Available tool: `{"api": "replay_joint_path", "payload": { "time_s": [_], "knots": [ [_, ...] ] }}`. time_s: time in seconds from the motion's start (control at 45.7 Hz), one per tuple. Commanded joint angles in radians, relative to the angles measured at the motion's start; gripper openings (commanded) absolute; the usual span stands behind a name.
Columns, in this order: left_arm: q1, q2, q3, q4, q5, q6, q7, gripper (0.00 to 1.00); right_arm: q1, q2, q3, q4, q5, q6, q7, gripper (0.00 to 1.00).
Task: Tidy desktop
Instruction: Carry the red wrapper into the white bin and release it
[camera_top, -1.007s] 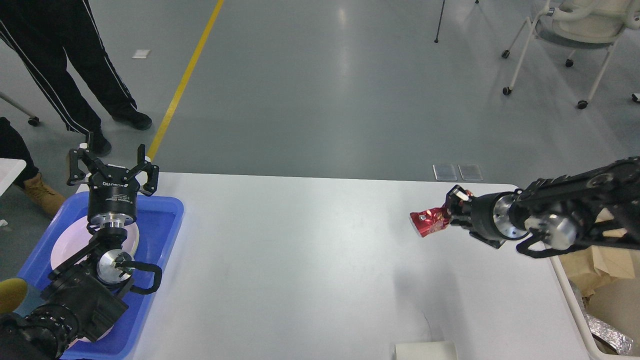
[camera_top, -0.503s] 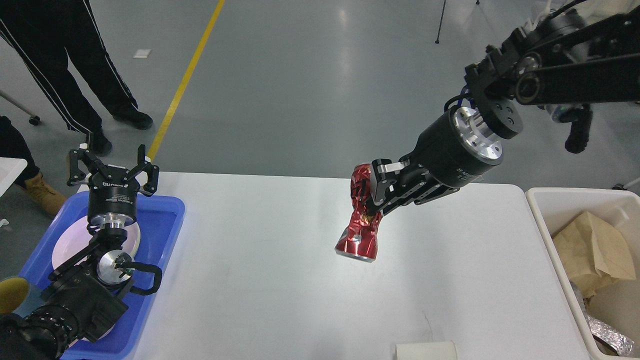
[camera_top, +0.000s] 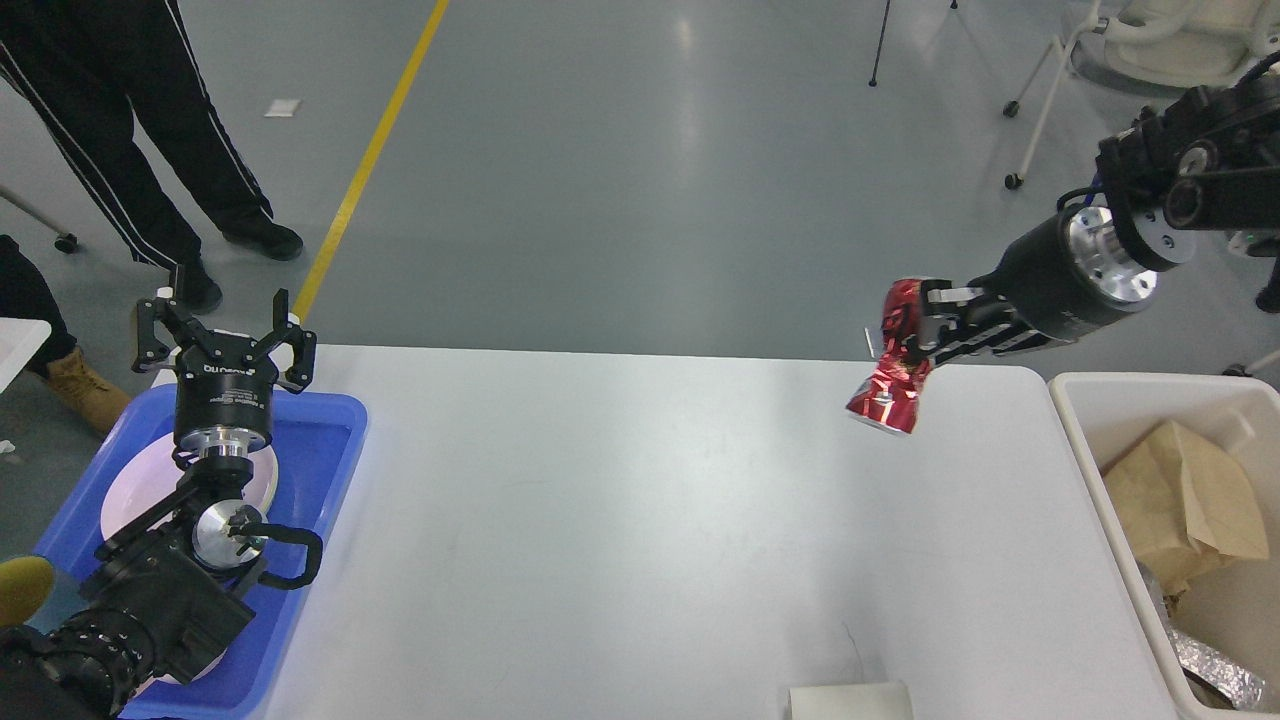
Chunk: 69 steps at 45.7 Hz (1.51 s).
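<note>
Since half a second ago, the crushed red can (camera_top: 890, 375) is carried rightward by the right gripper (camera_top: 915, 330), pinched tight, above the desktop (camera_top: 620, 520). It could be dropped short of the cream bin (camera_top: 1075, 400). The left gripper (camera_top: 225, 330) is spread wide, empty.

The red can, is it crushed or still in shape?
Crushed. The red can is dented and pinched at its middle, where the right gripper clamps it, held tilted above the desktop.
</note>
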Motion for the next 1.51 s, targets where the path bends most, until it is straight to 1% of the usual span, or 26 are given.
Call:
{"api": "replay_joint_path", "payload": {
  "time_s": [0.0,0.088,0.175,0.263,0.284,0.306,0.394,0.416,0.438,0.459,0.503,0.591,0.656,0.744,0.788,0.81,0.831,0.853,0.875,0.897,0.919,1.116,1.225,1.488],
  "knots": [
    [0.000,0.000,-0.001,0.000,0.000,0.000,0.000,0.97,-0.236,-0.116,-0.030,-0.236,-0.006,-0.143,-0.005,0.00],
    [0.000,0.000,0.001,0.000,0.000,0.000,0.000,0.97,-0.452,-0.161,-0.028,-0.442,-0.006,-0.236,-0.005,0.00],
    [0.000,0.000,-0.001,0.000,0.000,0.000,0.000,0.97,-0.669,-0.165,-0.005,-0.672,0.017,-0.329,-0.013,0.00],
    [0.000,0.000,0.001,0.000,0.000,0.000,0.000,0.97,-0.897,-0.153,0.044,-0.862,0.152,-0.425,-0.031,0.00],
    [0.000,0.000,-0.001,0.000,0.000,0.000,0.000,0.97,-0.954,-0.150,0.050,-0.891,0.198,-0.454,-0.048,0.00],
    [0.000,-0.002,-0.001,0.000,0.000,0.000,0.000,0.97,-1.015,-0.145,0.049,-0.910,0.242,-0.491,-0.075,0.00],
    [0.000,0.000,0.001,0.000,0.000,0.000,0.000,0.97,-1.245,-0.145,0.059,-0.973,0.408,-0.660,-0.244,0.00],
    [0.000,0.000,0.001,0.000,0.000,0.000,0.000,0.97,-1.290,-0.148,0.061,-1.010,0.448,-0.697,-0.279,0.00],
    [0.000,0.000,-0.001,0.000,0.000,0.000,0.000,0.97,-1.331,-0.148,0.066,-1.055,0.482,-0.723,-0.301,0.00],
    [0.000,0.000,-0.001,0.000,0.000,0.000,0.000,0.97,-1.365,-0.138,0.070,-1.098,0.514,-0.734,-0.309,0.00],
    [0.000,0.000,-0.001,0.000,0.000,0.000,0.000,0.97,-1.425,-0.112,0.084,-1.175,0.562,-0.746,-0.310,0.00],
    [0.000,0.000,-0.001,0.000,0.000,0.000,0.000,0.97,-1.531,-0.049,0.131,-1.263,0.605,-0.758,-0.326,0.00],
    [0.000,0.000,-0.001,0.000,0.000,0.000,0.000,0.97,-1.585,-0.038,0.167,-1.281,0.589,-0.777,-0.338,0.00],
    [0.000,0.000,-0.001,0.000,0.000,0.000,0.000,0.97,-1.596,-0.035,0.190,-1.283,0.588,-0.794,-0.364,0.00],
    [0.000,0.000,-0.001,0.000,0.000,0.000,0.000,0.97,-1.596,-0.036,0.185,-1.284,0.588,-0.795,-0.364,0.00],
    [0.000,0.000,0.001,0.000,0.000,0.000,0.000,0.97,-1.596,-0.036,0.184,-1.284,0.588,-0.795,-0.363,0.13],
    [0.000,0.000,-0.001,0.000,0.000,0.000,0.000,0.97,-1.596,-0.036,0.185,-1.284,0.588,-0.795,-0.361,0.43],
    [0.000,0.000,-0.001,0.000,0.000,0.000,-0.002,0.97,-1.596,-0.036,0.182,-1.284,0.586,-0.794,-0.361,0.93],
    [0.000,0.000,0.001,0.000,0.000,0.000,0.000,0.97,-1.596,-0.036,0.181,-1.284,0.585,-0.792,-0.364,1.00],
    [0.000,0.000,-0.001,0.000,0.000,0.000,-0.002,0.97,-1.596,-0.036,0.182,-1.284,0.582,-0.792,-0.363,0.97],
    [0.000,0.000,0.001,0.000,0.000,0.000,0.000,0.97,-1.596,-0.038,0.181,-1.284,0.576,-0.792,-0.363,1.00],
    [0.000,0.000,0.001,0.000,0.000,0.000,0.000,0.97,-1.596,-0.035,0.191,-1.283,0.566,-0.786,-0.364,1.00],
    [0.000,-0.002,0.001,0.000,0.000,0.000,0.000,0.97,-1.585,-0.012,0.190,-1.284,0.568,-0.786,-0.364,1.00],
    [-0.002,-0.002,0.001,0.000,0.000,0.000,0.000,0.97,-1.465,0.033,0.191,-1.278,0.563,-0.781,-0.366,1.00]
  ]
}}
